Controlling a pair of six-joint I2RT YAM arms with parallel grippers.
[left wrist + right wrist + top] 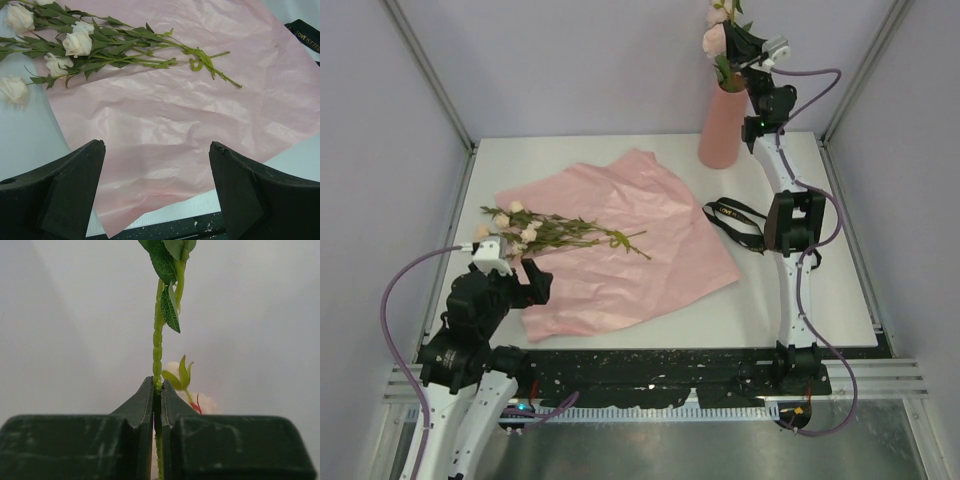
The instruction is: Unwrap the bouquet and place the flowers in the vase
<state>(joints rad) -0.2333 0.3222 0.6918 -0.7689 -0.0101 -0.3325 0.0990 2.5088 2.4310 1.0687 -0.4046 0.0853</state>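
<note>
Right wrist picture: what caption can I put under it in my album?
The right hand pinches one thin green flower stem, shut tight on it.

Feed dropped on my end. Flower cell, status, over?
Right gripper: jaws shut on a rose stem at the vase mouth. Left gripper: jaws open, empty, above pink paper. Remaining flowers lying on paper; nothing blocking.
</note>
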